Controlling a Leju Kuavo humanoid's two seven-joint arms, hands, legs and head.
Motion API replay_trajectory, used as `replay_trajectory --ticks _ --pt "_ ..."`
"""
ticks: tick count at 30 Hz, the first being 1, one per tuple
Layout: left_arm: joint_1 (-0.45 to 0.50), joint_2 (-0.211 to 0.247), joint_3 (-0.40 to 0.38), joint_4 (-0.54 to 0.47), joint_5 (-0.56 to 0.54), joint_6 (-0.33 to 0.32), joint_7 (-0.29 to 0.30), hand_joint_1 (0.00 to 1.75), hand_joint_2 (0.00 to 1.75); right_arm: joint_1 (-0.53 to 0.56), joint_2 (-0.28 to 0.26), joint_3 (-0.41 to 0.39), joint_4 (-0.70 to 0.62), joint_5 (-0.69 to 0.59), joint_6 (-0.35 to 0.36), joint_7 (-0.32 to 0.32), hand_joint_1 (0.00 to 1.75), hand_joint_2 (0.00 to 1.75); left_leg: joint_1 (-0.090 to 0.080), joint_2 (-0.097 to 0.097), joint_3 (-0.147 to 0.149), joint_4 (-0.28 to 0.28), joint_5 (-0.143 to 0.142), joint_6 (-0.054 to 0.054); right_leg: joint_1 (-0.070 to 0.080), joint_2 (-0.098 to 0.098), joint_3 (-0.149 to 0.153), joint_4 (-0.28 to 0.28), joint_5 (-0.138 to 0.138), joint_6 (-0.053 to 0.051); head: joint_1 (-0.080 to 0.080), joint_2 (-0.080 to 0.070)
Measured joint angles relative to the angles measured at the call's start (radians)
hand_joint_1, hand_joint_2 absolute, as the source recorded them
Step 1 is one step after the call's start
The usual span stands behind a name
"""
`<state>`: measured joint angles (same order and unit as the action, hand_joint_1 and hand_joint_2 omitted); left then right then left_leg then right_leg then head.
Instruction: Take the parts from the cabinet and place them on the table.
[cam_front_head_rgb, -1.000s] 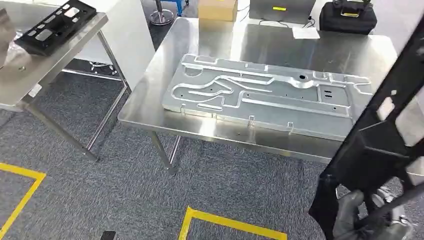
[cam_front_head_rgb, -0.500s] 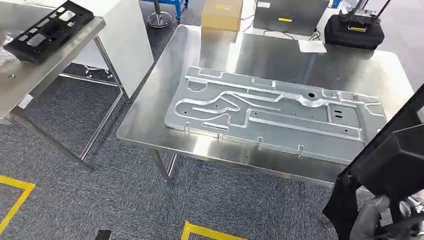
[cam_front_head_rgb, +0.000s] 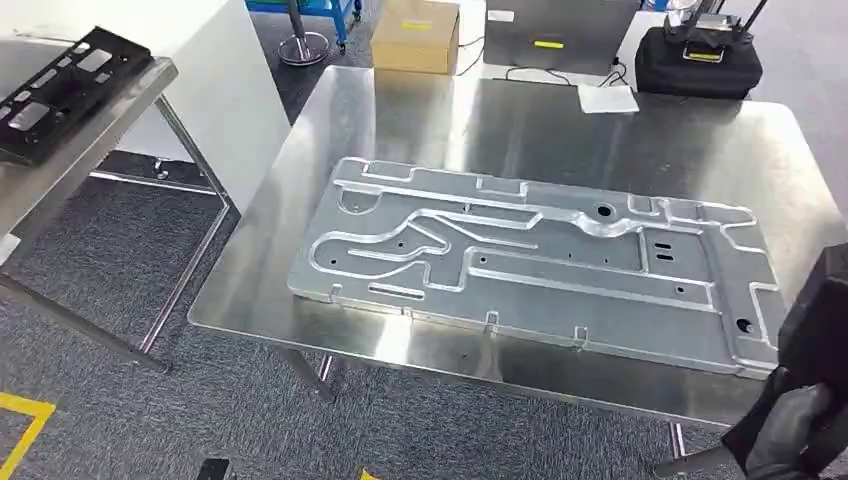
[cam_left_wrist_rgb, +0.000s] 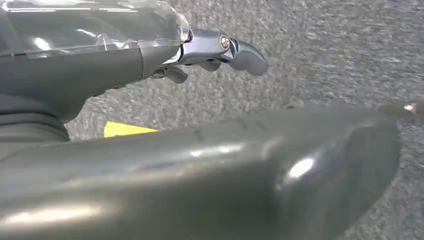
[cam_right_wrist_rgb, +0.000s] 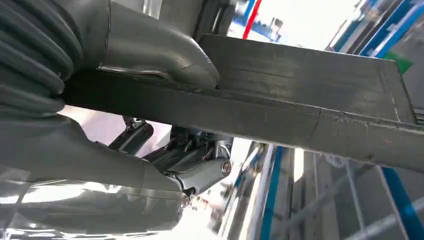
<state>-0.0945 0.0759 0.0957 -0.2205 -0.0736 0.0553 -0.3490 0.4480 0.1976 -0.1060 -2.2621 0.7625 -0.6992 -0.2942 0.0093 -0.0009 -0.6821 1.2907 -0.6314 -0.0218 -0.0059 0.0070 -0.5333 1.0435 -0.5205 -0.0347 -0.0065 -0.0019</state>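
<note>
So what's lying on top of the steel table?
On the steel table a large machined aluminium plate lies flat, with a sheet of paper near the far edge. Whatever is beneath the plate is covered.

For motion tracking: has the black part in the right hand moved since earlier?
Yes. The black part crossed the metal plate's right end; now it sits below its corner.

Black frame part (cam_front_head_rgb: 815, 345) held off table's (cam_front_head_rgb: 560, 120) right front corner, upright

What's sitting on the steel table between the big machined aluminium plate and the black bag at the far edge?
Head view: bare steel table, apart from a white paper sheet just before the black bag, beyond the aluminium plate.
</note>
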Motion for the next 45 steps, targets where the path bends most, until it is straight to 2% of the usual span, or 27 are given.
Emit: replay_trajectory --ticks 1,3,4,5,7,8,9,10,13,14,15,17,18,19,20,22,24,26,28,29,31,33,34,37,40,43,45 --pt "0.000 0.000 0.000 0.000 0.000 0.000 0.000 0.00 0.00 -0.006 0.000 -0.012 0.000 0.019 0.000 0.013 1.75 1.75 -0.004 0.000 0.008 -0.058 0.045 0.009 0.004 0.000 0.017 -0.001 -0.011 0.000 0.001 0.000" --pt "0.000 -0.001 0.000 0.000 -0.003 0.000 0.007 0.00 0.00 -0.018 -0.003 -0.038 0.001 0.078 0.000 0.040 1.75 1.75 -0.019 -0.001 0.030 -0.206 0.205 0.042 0.005 0.002 0.041 -0.004 -0.032 0.000 0.001 0.000" --pt "0.006 0.000 0.000 0.002 -0.011 -0.003 0.019 0.00 0.00 -0.029 -0.006 -0.055 0.005 0.125 0.000 0.051 1.75 1.75 -0.026 -0.007 0.021 -0.221 0.216 0.047 0.011 0.006 0.052 0.003 -0.040 0.007 0.005 0.000" --pt "0.003 0.002 0.000 0.002 -0.016 -0.011 0.023 0.00 0.00 -0.033 -0.009 -0.071 0.007 0.164 0.001 0.054 1.75 1.75 -0.028 -0.007 0.029 -0.228 0.197 0.046 0.009 0.009 0.047 0.002 -0.047 0.014 0.003 0.000" --pt "0.005 0.004 0.000 0.002 -0.020 -0.024 0.025 0.00 0.00 -0.037 -0.014 -0.105 0.009 0.231 0.001 0.057 1.75 1.75 -0.031 -0.008 0.034 -0.229 0.210 0.050 0.003 0.011 0.053 -0.010 -0.053 0.024 0.002 0.000" --pt "0.002 0.004 0.000 0.001 -0.021 -0.031 0.025 0.00 0.00 -0.046 -0.021 -0.124 0.009 0.252 0.000 0.058 1.75 1.75 -0.020 -0.008 0.050 -0.253 0.214 0.051 0.012 0.009 0.067 -0.020 -0.057 0.033 0.001 0.000" --pt "0.001 0.003 0.000 0.001 -0.024 -0.035 0.027 0.00 0.00 -0.057 -0.028 -0.136 0.011 0.274 0.000 0.059 1.75 1.75 -0.017 -0.006 0.070 -0.272 0.218 0.051 0.008 0.006 0.075 -0.012 -0.066 0.036 0.002 0.000" --pt "-0.001 0.004 0.000 0.001 -0.027 -0.038 0.029 0.00 0.00 -0.068 -0.035 -0.153 0.013 0.322 0.000 0.059 1.75 1.75 -0.015 -0.005 0.083 -0.284 0.216 0.055 0.007 0.003 0.056 0.027 -0.083 0.044 0.006 0.000" --pt "-0.011 0.002 0.000 0.001 -0.032 -0.053 0.032 0.00 0.00 -0.088 -0.079 -0.211 0.033 0.516 -0.001 0.073 1.75 1.75 -0.014 -0.005 0.097 -0.288 0.203 0.059 -0.006 0.002 -0.089 0.240 -0.148 0.064 0.006 0.000" --pt "-0.012 0.000 0.000 0.001 -0.035 -0.054 0.032 0.00 0.00 -0.094 -0.107 -0.229 0.050 0.560 -0.001 0.079 1.75 1.75 -0.014 -0.006 0.102 -0.287 0.197 0.059 -0.011 0.001 -0.122 0.266 -0.134 0.069 0.006 0.000" --pt "-0.014 -0.001 0.000 0.001 -0.039 -0.055 0.033 0.00 0.00 -0.098 -0.132 -0.242 0.065 0.575 0.000 0.082 1.75 1.75 -0.013 -0.006 0.109 -0.287 0.190 0.058 -0.015 -0.002 -0.130 0.246 -0.097 0.074 0.007 0.000" --pt "-0.017 -0.005 -0.001 0.001 -0.042 -0.055 0.035 0.00 0.00 -0.106 -0.174 -0.262 0.087 0.614 0.001 0.105 1.75 1.75 -0.010 -0.010 0.126 -0.280 0.175 0.053 -0.020 -0.003 -0.090 0.105 0.022 0.079 0.007 0.000" --pt "-0.018 -0.006 -0.001 0.001 -0.045 -0.056 0.036 0.00 0.00 -0.111 -0.206 -0.263 0.104 0.651 0.007 0.129 1.75 1.75 -0.009 -0.010 0.133 -0.275 0.166 0.049 -0.021 -0.004 -0.064 0.021 0.071 0.079 0.007 0.000" --pt "-0.019 -0.006 -0.001 0.001 -0.053 -0.057 0.036 0.00 0.00 -0.119 -0.252 -0.263 0.133 0.689 0.021 0.159 1.75 1.75 -0.015 -0.011 0.131 -0.271 0.159 0.041 -0.016 -0.004 -0.058 0.013 0.055 0.074 0.008 0.000" --pt "-0.023 -0.006 -0.001 0.001 -0.058 -0.060 0.036 0.00 0.00 -0.130 -0.310 -0.261 0.162 0.715 0.034 0.190 1.75 1.75 -0.015 -0.010 0.127 -0.267 0.156 0.036 -0.013 -0.001 -0.053 0.000 0.053 0.060 0.006 0.000" --pt "-0.031 -0.007 -0.002 0.001 -0.067 -0.064 0.035 0.00 0.00 -0.160 -0.428 -0.251 0.244 0.727 0.069 0.231 1.75 1.75 -0.015 -0.006 0.123 -0.271 0.157 0.030 -0.010 0.002 -0.060 -0.001 0.053 0.052 0.005 0.000" --pt "-0.039 -0.007 -0.002 0.001 -0.074 -0.065 0.035 0.00 0.00 -0.208 -0.532 -0.224 0.331 0.714 0.092 0.253 1.75 1.75 -0.014 -0.005 0.124 -0.261 0.147 0.018 -0.023 0.001 -0.055 -0.014 0.060 0.039 0.006 0.000" --pt "-0.044 -0.007 -0.002 0.001 -0.076 -0.065 0.035 0.00 0.00 -0.252 -0.606 -0.192 0.394 0.710 0.106 0.263 1.75 1.75 -0.012 -0.005 0.079 -0.165 0.087 0.013 -0.023 -0.002 -0.053 -0.015 0.058 0.031 0.002 0.000" --pt "-0.041 -0.007 -0.002 0.001 -0.082 -0.065 0.037 0.00 0.00 -0.291 -0.678 -0.150 0.459 0.710 0.139 0.261 1.75 1.75 -0.009 -0.005 -0.003 -0.005 0.020 0.008 -0.022 -0.005 -0.053 -0.014 0.057 0.029 0.002 0.000" --pt "-0.039 -0.007 -0.002 0.001 -0.083 -0.065 0.038 0.00 0.00 -0.316 -0.712 -0.125 0.496 0.701 0.157 0.256 1.75 1.75 -0.008 -0.005 -0.032 0.043 0.015 0.008 -0.022 -0.006 -0.053 -0.014 0.057 0.029 0.002 0.000" --pt "-0.035 -0.007 -0.002 0.001 -0.088 -0.064 0.040 0.00 0.00 -0.368 -0.765 -0.073 0.566 0.677 0.178 0.241 1.75 1.75 -0.006 -0.005 -0.018 -0.012 0.075 0.010 -0.022 -0.005 -0.050 -0.013 0.055 0.032 0.001 0.000" --pt "-0.036 -0.004 -0.002 0.001 -0.093 -0.063 0.040 0.00 0.00 -0.422 -0.811 -0.016 0.626 0.666 0.194 0.230 1.75 1.75 -0.007 -0.005 0.062 -0.192 0.176 0.019 -0.022 -0.005 -0.042 -0.012 0.050 0.038 0.001 0.000" --pt "-0.037 -0.004 -0.002 0.001 -0.094 -0.063 0.041 0.00 0.00 -0.440 -0.829 0.007 0.649 0.662 0.199 0.225 1.75 1.75 -0.008 -0.004 0.086 -0.254 0.185 0.025 -0.022 -0.006 -0.040 -0.013 0.047 0.042 0.002 0.000" --pt "-0.036 -0.003 -0.002 0.001 -0.105 -0.063 0.045 0.00 0.00 -0.528 -0.864 0.091 0.734 0.659 0.208 0.200 1.75 1.75 -0.016 -0.005 0.085 -0.260 0.185 0.033 -0.018 -0.006 -0.047 -0.014 0.050 0.059 0.002 0.000" --pt "-0.045 -0.003 -0.002 0.000 -0.118 -0.068 0.051 0.00 0.00 -0.629 -0.871 0.205 0.828 0.659 0.198 0.185 1.75 1.75 -0.010 -0.004 0.098 -0.287 0.199 0.056 -0.022 -0.008 -0.045 -0.007 0.040 0.076 0.004 0.000" --pt "-0.054 -0.003 -0.003 0.000 -0.130 -0.071 0.055 0.00 0.00 -0.719 -0.864 0.311 0.920 0.653 0.191 0.177 1.75 1.75 -0.012 -0.003 0.097 -0.289 0.200 0.062 -0.023 -0.007 -0.145 0.194 -0.061 0.082 0.004 0.000" --pt "-0.053 -0.003 -0.003 0.000 -0.135 -0.072 0.056 0.00 0.00 -0.747 -0.856 0.366 0.965 0.643 0.188 0.176 1.75 1.75 -0.014 -0.006 0.098 -0.287 0.198 0.063 -0.023 -0.007 -0.198 0.286 -0.073 0.084 0.004 0.000"
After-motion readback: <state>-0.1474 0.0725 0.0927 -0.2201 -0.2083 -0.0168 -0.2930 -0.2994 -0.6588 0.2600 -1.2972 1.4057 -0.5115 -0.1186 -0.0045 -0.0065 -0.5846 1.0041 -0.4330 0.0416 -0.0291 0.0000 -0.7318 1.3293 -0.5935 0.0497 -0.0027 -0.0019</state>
